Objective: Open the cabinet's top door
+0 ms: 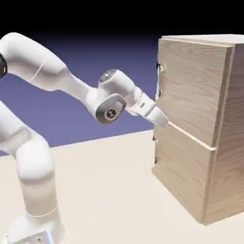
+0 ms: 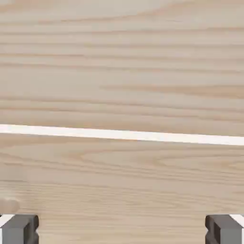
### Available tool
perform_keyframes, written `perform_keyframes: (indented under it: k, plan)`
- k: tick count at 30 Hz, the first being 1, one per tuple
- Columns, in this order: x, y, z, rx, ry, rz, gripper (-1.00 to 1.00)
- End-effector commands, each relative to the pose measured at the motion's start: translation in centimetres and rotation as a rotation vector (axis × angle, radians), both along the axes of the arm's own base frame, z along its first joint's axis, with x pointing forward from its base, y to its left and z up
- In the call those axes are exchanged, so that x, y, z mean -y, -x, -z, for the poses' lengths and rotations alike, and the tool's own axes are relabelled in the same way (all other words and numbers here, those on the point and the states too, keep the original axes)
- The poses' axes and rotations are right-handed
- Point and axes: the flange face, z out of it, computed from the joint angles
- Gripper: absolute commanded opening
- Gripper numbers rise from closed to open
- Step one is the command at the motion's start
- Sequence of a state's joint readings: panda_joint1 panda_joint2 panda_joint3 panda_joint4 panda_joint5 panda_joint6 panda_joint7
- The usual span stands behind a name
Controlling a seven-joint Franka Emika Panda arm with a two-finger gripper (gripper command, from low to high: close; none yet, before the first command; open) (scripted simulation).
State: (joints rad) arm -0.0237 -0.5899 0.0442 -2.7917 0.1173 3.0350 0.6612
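Across from the robot, exterior view: the cabinet stands at the exterior view's right, with the top door looking closed over the lower door.
Handle, exterior view: the top door's handle sits along the door's edge at the exterior view's left, giving a pull somewhere to catch, away from the likely hinge side.
Arm, exterior view: the white arm reaches across and tips its hand downward, bringing the gripper near the seam, below the handle; probably an approach that needs to rise and shift toward that edge.
Only in exterior view: both doors' handles and the gripper's place against the whole front.
Fingers, hand view: the fingertips stand wide apart with nothing between them, likely spread to take the handle.
Ahead, hand view: pale woodgrain, crossed by a white seam.
Only in hand view: that spread; the exterior view cannot settle it, and the hand view shows no handle.
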Motion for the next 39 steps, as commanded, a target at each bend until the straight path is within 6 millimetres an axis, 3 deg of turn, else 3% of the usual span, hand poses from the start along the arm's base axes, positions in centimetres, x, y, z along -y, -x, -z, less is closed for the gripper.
perform_keyframes:
  k: [1,11,21,30,39]
  plan:
    - [0.2,0.0,-0.6,0.014,-0.004,0.005,0.00]
    - [1.2,0.8,-5.6,0.152,-0.038,0.045,0.00]
    - [0.7,2.2,-9.2,0.291,-0.060,0.065,0.00]
    - [-1.0,3.3,-10.8,0.412,-0.067,0.071,0.00]
    - [-3.8,3.8,-11.0,0.524,-0.063,0.069,0.00]
